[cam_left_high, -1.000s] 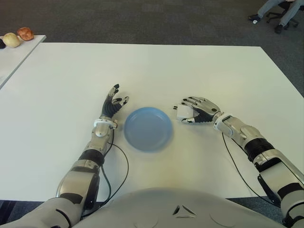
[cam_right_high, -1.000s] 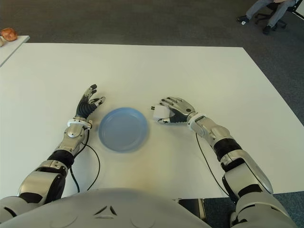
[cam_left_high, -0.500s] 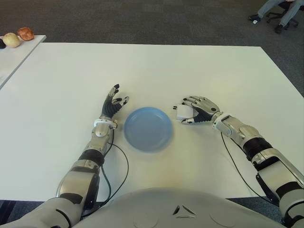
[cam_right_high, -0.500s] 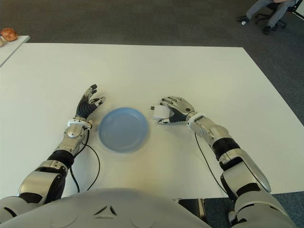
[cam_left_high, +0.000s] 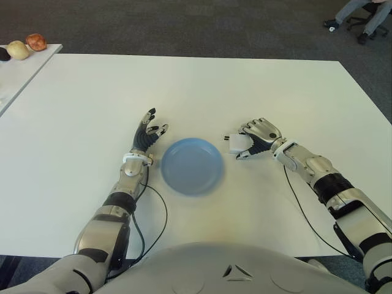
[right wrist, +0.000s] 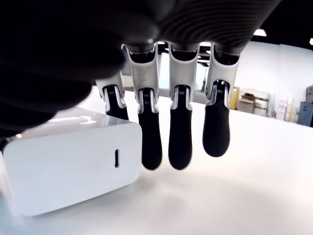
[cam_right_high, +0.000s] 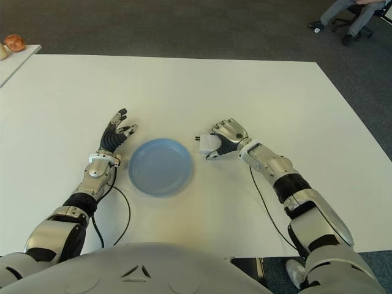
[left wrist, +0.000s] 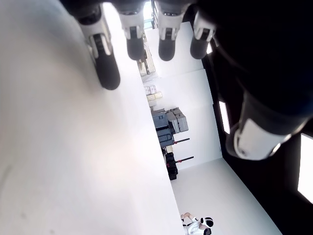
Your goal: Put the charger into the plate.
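— Where is the charger (cam_left_high: 236, 143)?

— It sits on the white table (cam_left_high: 202, 86), just to the right of the blue plate (cam_left_high: 191, 166). It is not in the plate. It is a small white block.

— Is a robot hand holding it?

— The right robot hand (cam_left_high: 258, 137) is bent over it. In the right wrist view the charger (right wrist: 73, 161) is beside the dark fingers (right wrist: 149, 137), which hang down next to it. The first finger looks like it touches the block. I cannot tell if the hand has really gripped it.

— Is the charger up in the air?

— I cannot tell. It looks low, close to the table top.

— What about the other hand?

— The left robot hand (cam_left_high: 147, 136) shows on the left side of the plate, near its rim. Its fingers are spread apart and it holds nothing. The left wrist view shows the fingertips (left wrist: 108, 73) over bare table.

— What else can you see?

— A few round things (cam_left_high: 36, 41) lie on another white table at the far left corner. A person's legs and a chair (cam_left_high: 361, 12) show on the dark floor (cam_left_high: 184, 24) beyond the far right corner.
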You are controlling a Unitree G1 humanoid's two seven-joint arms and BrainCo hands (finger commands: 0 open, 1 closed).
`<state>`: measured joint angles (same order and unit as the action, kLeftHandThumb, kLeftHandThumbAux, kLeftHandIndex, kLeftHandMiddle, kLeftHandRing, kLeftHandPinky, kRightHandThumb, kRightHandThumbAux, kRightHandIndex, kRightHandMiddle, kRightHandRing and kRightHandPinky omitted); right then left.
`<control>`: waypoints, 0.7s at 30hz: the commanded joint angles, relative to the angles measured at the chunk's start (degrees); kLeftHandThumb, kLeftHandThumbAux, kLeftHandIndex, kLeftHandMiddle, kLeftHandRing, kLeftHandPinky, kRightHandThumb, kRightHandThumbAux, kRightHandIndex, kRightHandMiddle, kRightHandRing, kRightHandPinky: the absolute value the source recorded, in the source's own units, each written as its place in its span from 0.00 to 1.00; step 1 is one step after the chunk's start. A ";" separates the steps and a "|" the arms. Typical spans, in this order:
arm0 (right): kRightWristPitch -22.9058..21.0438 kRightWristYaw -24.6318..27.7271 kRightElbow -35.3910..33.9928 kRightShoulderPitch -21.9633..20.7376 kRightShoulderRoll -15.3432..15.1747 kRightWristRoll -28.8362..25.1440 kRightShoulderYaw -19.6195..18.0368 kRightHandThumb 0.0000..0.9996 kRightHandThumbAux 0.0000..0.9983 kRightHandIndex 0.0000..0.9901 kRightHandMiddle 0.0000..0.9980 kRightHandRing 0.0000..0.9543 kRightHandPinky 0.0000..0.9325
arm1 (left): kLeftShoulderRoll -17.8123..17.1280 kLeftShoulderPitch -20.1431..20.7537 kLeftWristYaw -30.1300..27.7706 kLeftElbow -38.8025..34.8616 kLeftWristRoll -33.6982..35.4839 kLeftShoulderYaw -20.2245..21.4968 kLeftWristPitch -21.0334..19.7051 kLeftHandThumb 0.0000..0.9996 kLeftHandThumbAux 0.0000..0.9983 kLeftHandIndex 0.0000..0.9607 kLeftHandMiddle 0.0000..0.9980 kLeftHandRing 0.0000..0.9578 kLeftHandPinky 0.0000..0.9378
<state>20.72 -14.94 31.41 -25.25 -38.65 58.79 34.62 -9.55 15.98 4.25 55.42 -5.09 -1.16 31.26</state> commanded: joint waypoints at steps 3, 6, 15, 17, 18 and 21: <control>-4.19 3.70 -6.07 3.21 -2.71 3.36 -0.07 0.73 0.70 0.45 0.83 0.88 0.93 | 0.97 -4.11 -0.41 4.95 -1.89 -1.41 -5.41 0.00 0.65 0.04 0.06 0.06 0.04; -4.90 5.43 -8.43 3.35 -3.36 3.64 -0.40 0.73 0.71 0.45 0.84 0.88 0.93 | 1.14 -3.88 -0.36 5.08 -1.75 -1.36 -5.66 0.00 0.65 0.04 0.06 0.05 0.03; -5.10 7.75 -10.50 3.33 -4.22 3.77 -1.08 0.73 0.71 0.45 0.86 0.89 0.92 | 1.37 -3.08 -0.57 5.99 -1.54 -1.24 -5.92 0.00 0.65 0.04 0.06 0.05 0.03; -5.38 8.03 -10.82 3.36 -4.23 4.08 -1.23 0.73 0.71 0.45 0.86 0.89 0.92 | 1.38 -2.96 -0.80 6.28 -1.43 -1.16 -5.46 0.00 0.65 0.04 0.06 0.05 0.02; -5.44 8.13 -10.94 3.39 -4.23 4.18 -1.30 0.73 0.71 0.45 0.86 0.89 0.92 | 1.38 -2.92 -0.86 6.37 -1.40 -1.14 -5.33 0.00 0.65 0.04 0.06 0.05 0.02; -5.57 8.22 -11.22 3.42 -4.30 4.54 -1.57 0.73 0.71 0.45 0.86 0.89 0.92 | 1.49 -2.71 -0.85 6.69 -1.35 -1.07 -5.07 0.00 0.65 0.04 0.06 0.05 0.02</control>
<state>15.75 -7.37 20.96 -22.50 -42.62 62.73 33.40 -9.12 17.13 4.81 57.05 -5.12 -1.12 31.26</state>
